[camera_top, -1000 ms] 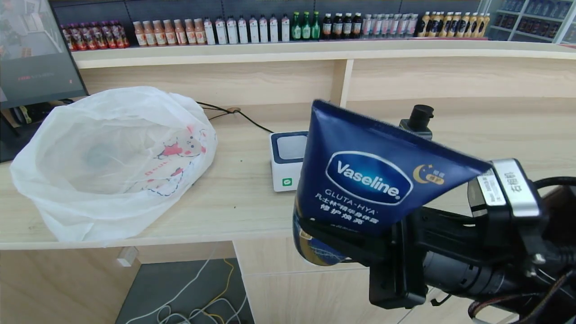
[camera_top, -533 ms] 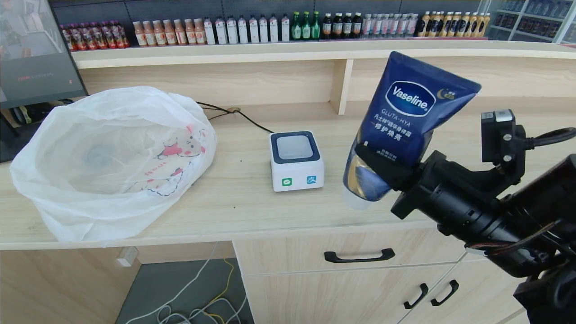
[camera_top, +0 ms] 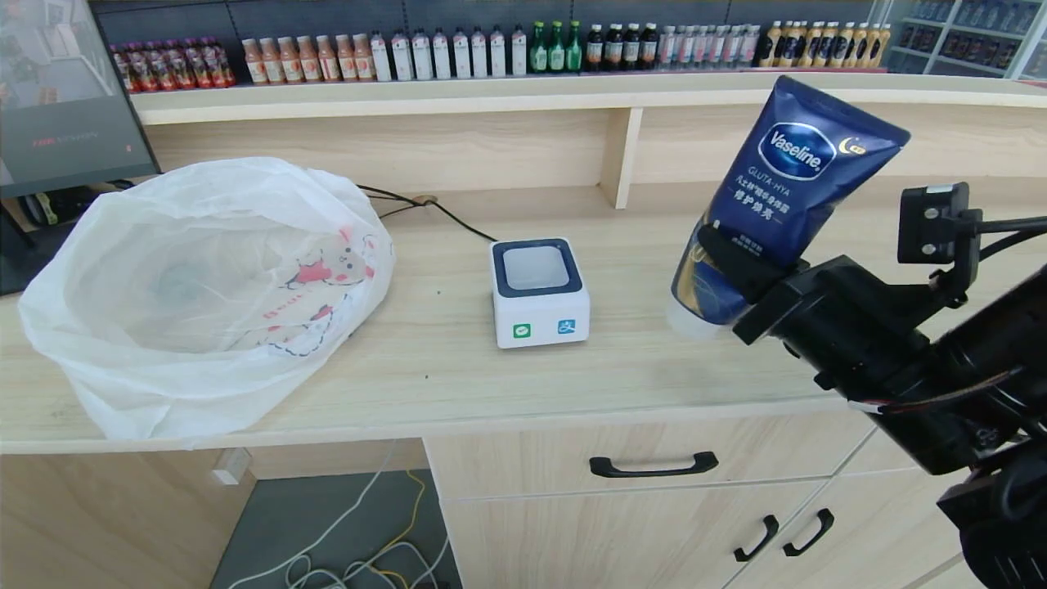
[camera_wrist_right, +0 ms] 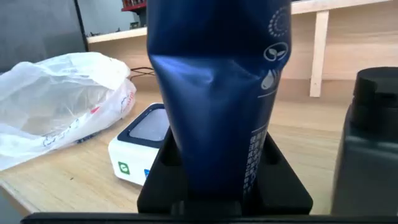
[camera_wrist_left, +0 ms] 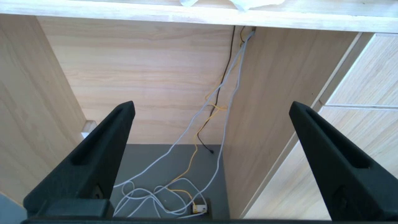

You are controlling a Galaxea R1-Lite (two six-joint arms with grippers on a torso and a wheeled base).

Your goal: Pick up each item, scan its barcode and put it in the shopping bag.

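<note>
The blue lotion tube (camera_top: 789, 180) is held clamped near its cap end by the right gripper (camera_top: 740, 266), cap down and crimped end tilted up, above the right part of the counter (camera_top: 442, 376) and well right of the scanner (camera_top: 538, 290). The tube is being carried right, away from the scanner; where the barcode lies cannot be made out. The grip should be kept firm, since a soft tube may slip or fold. The shopping bag (camera_top: 204, 294) lies open at the left of the counter. The left gripper (camera_wrist_left: 211, 165) is held with fingers wide apart below the counter edge, above cables (camera_wrist_left: 180, 186) on the floor. The counter is of pale wood, with drawers (camera_top: 654, 466) beneath; bottles (camera_top: 523, 49) are ranged along a far shelf, and a monitor (camera_top: 65, 90) is set at the far left
</note>
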